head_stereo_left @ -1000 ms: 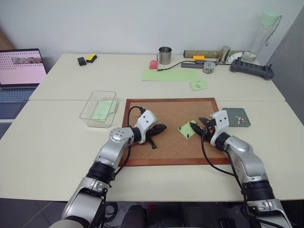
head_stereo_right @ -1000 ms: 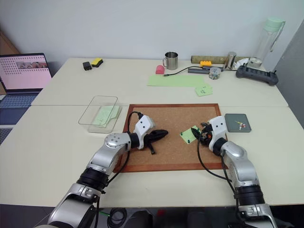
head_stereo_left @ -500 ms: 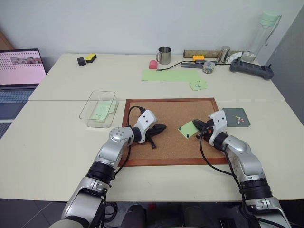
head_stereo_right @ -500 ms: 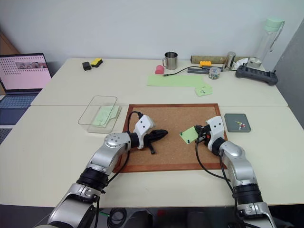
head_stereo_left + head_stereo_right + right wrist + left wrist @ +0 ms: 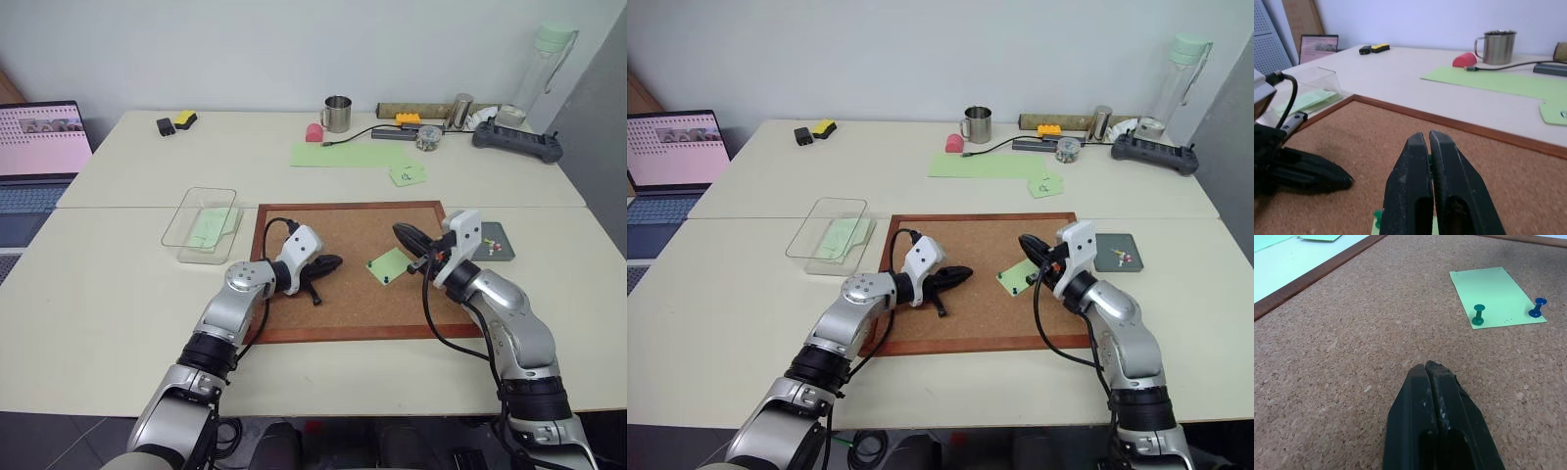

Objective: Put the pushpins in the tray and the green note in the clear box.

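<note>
The note [image 5: 390,264] lies pinned on the corkboard [image 5: 323,313] by two pushpins [image 5: 1478,315], just below the clenched right gripper [image 5: 403,235], which seems to pinch something green. The tray [image 5: 497,241] sits right of it. The left gripper [image 5: 331,262], clenched empty, is farther.

Legible text, labels, brands, numbers, signs: none.

Laptop [image 5: 39,142], far-left corner of the desk [image 5: 118,294]: screen shows pink rows of small marks and a small picture strip, too small to read.

Small green note with a dark scribble [image 5: 409,175], on the desk beyond the cork board [image 5: 294,294]: one dark hand-drawn mark, not readable as a letter or number.

Cork board items, the metal mug [image 5: 339,114] and the bottle [image 5: 547,64] behind the board: no lettering can be made out.
</note>
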You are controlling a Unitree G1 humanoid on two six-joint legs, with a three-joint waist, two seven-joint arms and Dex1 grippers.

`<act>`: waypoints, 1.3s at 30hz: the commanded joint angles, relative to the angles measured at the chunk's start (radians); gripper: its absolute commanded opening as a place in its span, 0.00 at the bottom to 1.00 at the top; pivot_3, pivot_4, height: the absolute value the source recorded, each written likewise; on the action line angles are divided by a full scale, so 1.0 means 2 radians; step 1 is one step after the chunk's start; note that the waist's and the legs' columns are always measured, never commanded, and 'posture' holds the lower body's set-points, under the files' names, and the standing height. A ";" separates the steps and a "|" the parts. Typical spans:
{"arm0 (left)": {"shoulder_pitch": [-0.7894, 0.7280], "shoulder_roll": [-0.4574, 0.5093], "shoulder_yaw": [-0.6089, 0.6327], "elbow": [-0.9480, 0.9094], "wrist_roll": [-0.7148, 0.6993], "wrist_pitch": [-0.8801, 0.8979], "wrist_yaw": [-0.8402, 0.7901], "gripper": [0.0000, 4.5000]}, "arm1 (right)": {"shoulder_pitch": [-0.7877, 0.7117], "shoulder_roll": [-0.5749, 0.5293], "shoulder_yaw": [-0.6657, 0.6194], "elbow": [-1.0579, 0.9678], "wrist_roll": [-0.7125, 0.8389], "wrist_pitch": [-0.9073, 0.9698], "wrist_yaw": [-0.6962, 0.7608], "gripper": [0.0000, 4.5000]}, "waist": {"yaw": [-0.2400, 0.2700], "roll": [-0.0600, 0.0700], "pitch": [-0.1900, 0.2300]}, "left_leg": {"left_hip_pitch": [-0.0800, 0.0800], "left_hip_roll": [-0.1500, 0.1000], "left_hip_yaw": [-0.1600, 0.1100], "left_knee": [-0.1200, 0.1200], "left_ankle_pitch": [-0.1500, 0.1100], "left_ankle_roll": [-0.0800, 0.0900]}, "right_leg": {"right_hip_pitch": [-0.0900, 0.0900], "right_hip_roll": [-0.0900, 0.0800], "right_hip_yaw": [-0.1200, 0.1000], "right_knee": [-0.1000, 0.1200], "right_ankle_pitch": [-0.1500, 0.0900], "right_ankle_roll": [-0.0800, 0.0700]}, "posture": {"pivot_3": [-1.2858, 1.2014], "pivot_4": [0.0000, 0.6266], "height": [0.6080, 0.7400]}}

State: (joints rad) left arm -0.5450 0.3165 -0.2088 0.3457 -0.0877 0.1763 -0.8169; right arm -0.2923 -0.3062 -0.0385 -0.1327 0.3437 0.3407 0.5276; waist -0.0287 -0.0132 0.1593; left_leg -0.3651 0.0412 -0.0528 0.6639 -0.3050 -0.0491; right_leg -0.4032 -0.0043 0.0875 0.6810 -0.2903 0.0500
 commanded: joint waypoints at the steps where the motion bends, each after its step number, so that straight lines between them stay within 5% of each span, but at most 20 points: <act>1: -0.001 0.000 -0.006 0.006 0.009 0.008 0.000 0.00 | -0.028 -0.011 -0.050 0.013 -0.020 -0.008 -0.065 0.01 | 0.000 0.000 0.000 | 0.000 0.000 0.000 0.000 0.000 0.000 | 0.000 0.000 0.000 0.000 0.000 0.000 | 0.52 0.24 1.00; 5: -0.003 -0.002 -0.007 0.007 0.009 0.007 -0.001 0.00 | -0.068 -0.037 -0.097 0.097 -0.059 -0.017 -0.140 0.01 | 0.001 0.000 0.000 | 0.000 0.000 0.000 0.000 0.000 0.000 | 0.000 0.000 0.000 0.000 0.000 0.000 | 0.52 0.24 1.00; 15: -0.001 0.003 -0.004 0.002 0.009 0.006 -0.003 0.00 | -0.104 -0.045 -0.114 0.197 -0.043 0.005 -0.126 0.01 | -0.002 0.000 0.000 | 0.000 0.000 0.001 0.000 0.000 0.000 | 0.000 0.000 0.001 0.000 0.000 0.000 | 0.52 0.24 1.00; 19: 0.003 0.007 -0.002 -0.004 0.009 0.008 -0.002 0.00 | -0.106 -0.044 -0.125 0.211 -0.040 0.001 -0.139 0.14 | -0.002 0.000 0.000 | 0.000 0.000 0.001 -0.001 0.000 0.000 | 0.000 0.000 0.001 0.000 0.000 0.000 | 0.52 0.24 1.00; 30: 0.002 0.007 -0.002 -0.003 0.009 0.008 -0.002 0.00 | -0.095 -0.046 -0.127 0.186 -0.039 -0.018 -0.134 0.72 | -0.002 0.000 0.000 | 0.000 0.000 0.001 -0.001 0.000 0.000 | -0.001 0.000 0.001 0.000 0.000 0.000 | 0.52 0.24 1.00; 39: -0.001 0.007 -0.003 0.000 0.008 0.008 -0.006 0.00 | 0.002 -0.060 -0.060 -0.008 0.038 0.018 0.018 0.72 | -0.002 0.000 0.000 | 0.000 0.000 0.001 -0.001 0.000 0.000 | -0.001 0.000 0.001 0.000 0.000 0.000 | 0.52 0.24 1.00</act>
State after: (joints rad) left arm -0.5525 0.3212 -0.2088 0.3410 -0.0857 0.1855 -0.8224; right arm -0.3106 -0.4021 -0.1803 -0.0438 0.3792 0.3602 0.4944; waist -0.0326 -0.0132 0.1593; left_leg -0.3651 0.0416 -0.0516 0.6625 -0.3051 -0.0487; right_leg -0.4042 -0.0032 0.0893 0.6803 -0.2903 0.0500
